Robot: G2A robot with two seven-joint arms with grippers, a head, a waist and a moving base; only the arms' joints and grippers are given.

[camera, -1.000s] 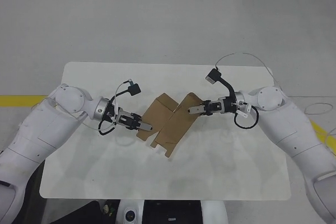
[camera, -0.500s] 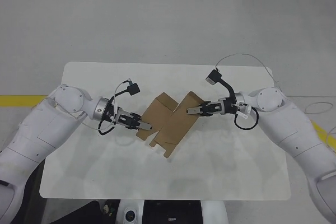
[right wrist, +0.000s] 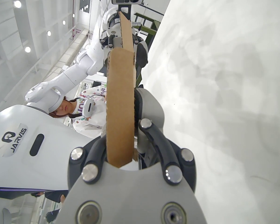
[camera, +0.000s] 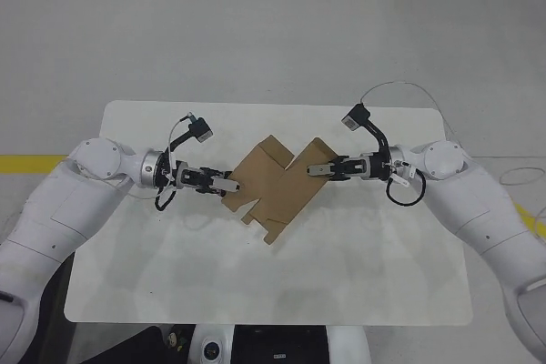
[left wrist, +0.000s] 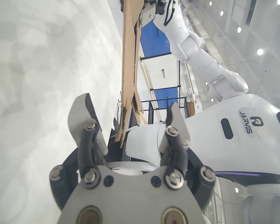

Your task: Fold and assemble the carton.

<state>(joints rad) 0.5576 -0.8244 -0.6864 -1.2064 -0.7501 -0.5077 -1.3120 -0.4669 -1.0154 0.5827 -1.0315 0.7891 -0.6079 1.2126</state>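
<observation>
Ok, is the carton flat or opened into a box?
Flat: the carton shows edge-on as thin close layers, held in the right end effector.

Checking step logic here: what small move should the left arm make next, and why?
Probably draw the left gripper back off the carton. Its jaws stand open with the carton's near edge between them, while the right gripper is shut on the opposite side.
</observation>
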